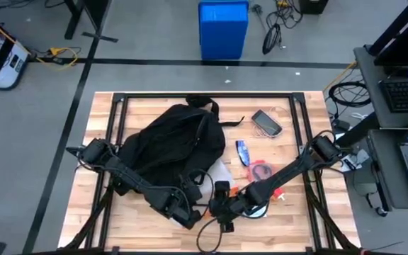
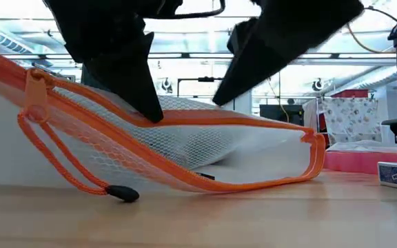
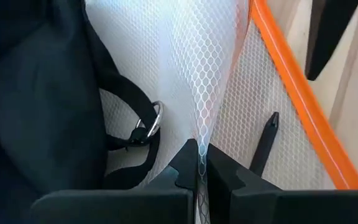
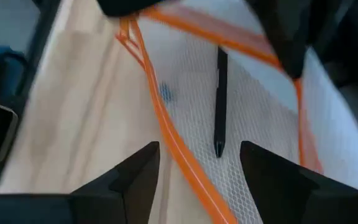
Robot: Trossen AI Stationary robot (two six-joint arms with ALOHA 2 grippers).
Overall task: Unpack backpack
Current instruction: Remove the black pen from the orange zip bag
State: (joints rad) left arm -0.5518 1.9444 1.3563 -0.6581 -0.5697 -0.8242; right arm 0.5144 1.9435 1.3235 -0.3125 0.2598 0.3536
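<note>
- High view: one backpack (image 1: pixel 168 145) is seen lying on the left half of the table (image 1: pixel 296 219), its long axis slanted from the far middle toward the near left. The left gripper (image 1: pixel 190 212) is parked at the near edge of the bag, and the right gripper (image 1: pixel 220 207) is just beside it, so both are about equally near. One phone (image 1: pixel 266 122), one blue packet (image 1: pixel 243 152) and one pink case (image 1: pixel 261 172) are already laid out to the right, well apart from the bag.
- Low view: one mesh pouch (image 2: pixel 205 148) with orange trim is seen propped off the tabletop, long axis running left to right, with two dark gripper shapes pressed in from above.
- Left wrist view: the pouch's mesh is pinched between the left gripper's fingers (image 3: pixel 188 165), which are nearly closed on it. The backpack's black fabric sits right beside it.
- Right wrist view: the right gripper's fingers (image 4: pixel 138 177) are spread wide, nothing held, with the pouch straight ahead. One pen (image 4: pixel 220 102) is counted inside, lying lengthwise toward the gripper.
</note>
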